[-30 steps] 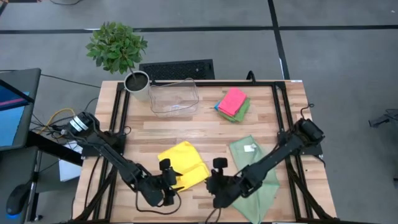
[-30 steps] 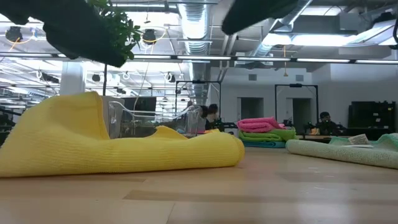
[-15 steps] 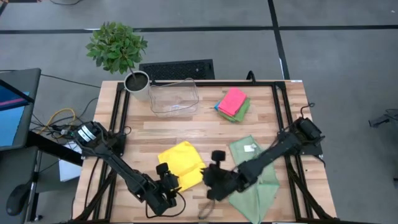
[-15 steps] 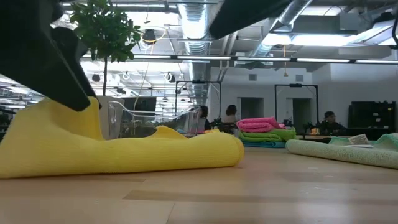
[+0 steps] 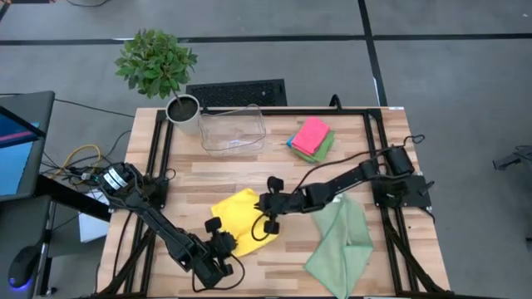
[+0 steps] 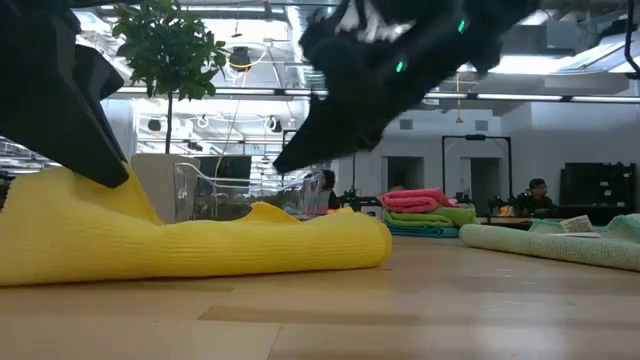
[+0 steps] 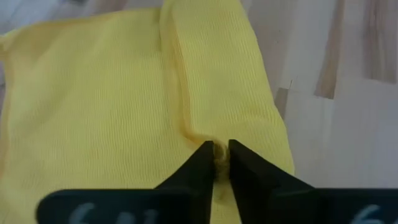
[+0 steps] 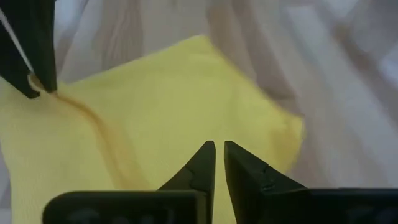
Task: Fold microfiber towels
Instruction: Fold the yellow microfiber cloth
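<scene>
Closing onto a pinch of fabric, the left gripper [image 7: 222, 163] is almost shut on the yellow towel [image 5: 241, 218], which lies rumpled near the front edge of the table [image 5: 274, 170], left of centre; the wrist view shows a small ridge of cloth gathered between its fingertips. Half a second ago those fingers stood wide over the same edge of the cloth. The right gripper [image 8: 219, 163] has swung away from the pale sage green towel [image 5: 341, 241], which now lies loose towards the table's front right corner, and hovers over the yellow towel's right side with its fingers nearly together and nothing visibly between them. Seen from table height, the yellow towel's left part rises where the left gripper is closing on it, while the rest sags flat on the wood. A folded stack of pink towel [image 5: 311, 133] over green and blue sits near the back edge, right of centre, beside a clear plastic bin [image 5: 232, 130]. With one edge nearly secured, the fold of the yellow towel appears to be beginning, pending a second grip from the right arm.
</scene>
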`<state>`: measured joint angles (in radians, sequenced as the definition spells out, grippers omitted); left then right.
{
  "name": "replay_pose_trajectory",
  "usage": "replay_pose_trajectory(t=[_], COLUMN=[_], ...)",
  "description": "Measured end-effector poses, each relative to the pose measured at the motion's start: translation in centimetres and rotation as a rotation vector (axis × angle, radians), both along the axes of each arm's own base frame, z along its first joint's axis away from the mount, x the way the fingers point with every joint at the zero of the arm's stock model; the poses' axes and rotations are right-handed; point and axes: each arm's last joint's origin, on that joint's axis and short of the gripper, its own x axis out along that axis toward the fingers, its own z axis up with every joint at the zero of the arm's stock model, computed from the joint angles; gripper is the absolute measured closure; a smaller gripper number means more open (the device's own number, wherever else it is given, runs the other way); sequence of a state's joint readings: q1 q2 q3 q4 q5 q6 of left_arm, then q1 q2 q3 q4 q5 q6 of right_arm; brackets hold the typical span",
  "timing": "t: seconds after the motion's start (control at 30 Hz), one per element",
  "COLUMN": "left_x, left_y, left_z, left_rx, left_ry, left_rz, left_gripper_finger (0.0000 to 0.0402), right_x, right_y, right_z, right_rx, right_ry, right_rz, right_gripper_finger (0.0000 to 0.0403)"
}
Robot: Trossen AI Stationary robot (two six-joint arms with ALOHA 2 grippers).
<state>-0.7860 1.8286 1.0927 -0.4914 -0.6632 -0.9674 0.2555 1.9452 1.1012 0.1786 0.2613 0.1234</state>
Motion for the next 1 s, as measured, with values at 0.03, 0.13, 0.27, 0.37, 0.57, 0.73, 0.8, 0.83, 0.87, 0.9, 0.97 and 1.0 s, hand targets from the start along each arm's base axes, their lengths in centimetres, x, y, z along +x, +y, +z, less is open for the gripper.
replay_pose_trajectory(t=[0.03, 0.13, 0.27, 0.37, 0.57, 0.73, 0.8, 0.83, 0.87, 0.9, 0.97, 1.0], left_x=[0.0, -0.2, -0.4, -0.6, -1.2, -1.9, -2.3, -2.5, -2.6, -2.6, -2.7, -2.7], left_y=[0.0, 0.1, 0.3, 0.5, 0.7, 0.9, 1.1, 1.1, 1.2, 1.2, 1.1, 1.1], left_z=[0.0, -0.1, -0.2, -0.3, -0.3, -0.4, -0.4, -0.4, -0.4, -0.4, -0.3, -0.3], left_rx=[0.004, 0.015, 0.019, 0.026, 0.049, 0.085, 0.110, 0.126, 0.138, 0.145, 0.148, 0.151], left_ry=[0.002, 0.017, 0.042, 0.079, 0.114, 0.151, 0.162, 0.161, 0.156, 0.152, 0.147, 0.144], left_rz=[-0.002, 0.002, 0.012, 0.022, 0.044, 0.062, 0.080, 0.087, 0.092, 0.093, 0.092, 0.092], left_gripper_finger=[0.0371, 0.0391, 0.0398, 0.0396, 0.0399, 0.0399, 0.0399, 0.0399, 0.0399, 0.0399, 0.0399, 0.0399], right_x=[0.0, 0.2, 0.1, 0.4, 0.4, 0.4, 0.4, 0.4, 0.4, 0.4, 0.4, 0.4], right_y=[-0.2, -0.7, -0.8, -0.7, -0.5, -0.3, -0.3, -0.3, -0.3, -0.2, -0.2, -0.2], right_z=[-0.5, -1.2, -3.4, -4.3, -5.5, -5.7, -5.7, -5.7, -5.8, -5.8, -5.8, -5.8], right_rx=[0.020, 0.047, 0.045, 0.063, 0.095, 0.099, 0.099, 0.099, 0.099, 0.099, 0.099, 0.098], right_ry=[-0.002, -0.019, 0.054, 0.063, 0.084, 0.088, 0.090, 0.091, 0.093, 0.093, 0.094, 0.095], right_rz=[0.011, 0.019, 0.020, 0.016, -0.005, -0.007, -0.006, -0.006, -0.006, -0.005, -0.005, -0.005], right_gripper_finger=[0.0347, 0.0354, 0.0366, 0.0376, 0.0385, 0.0374, 0.0373, 0.0373, 0.0374, 0.0376, 0.0380, 0.0381])
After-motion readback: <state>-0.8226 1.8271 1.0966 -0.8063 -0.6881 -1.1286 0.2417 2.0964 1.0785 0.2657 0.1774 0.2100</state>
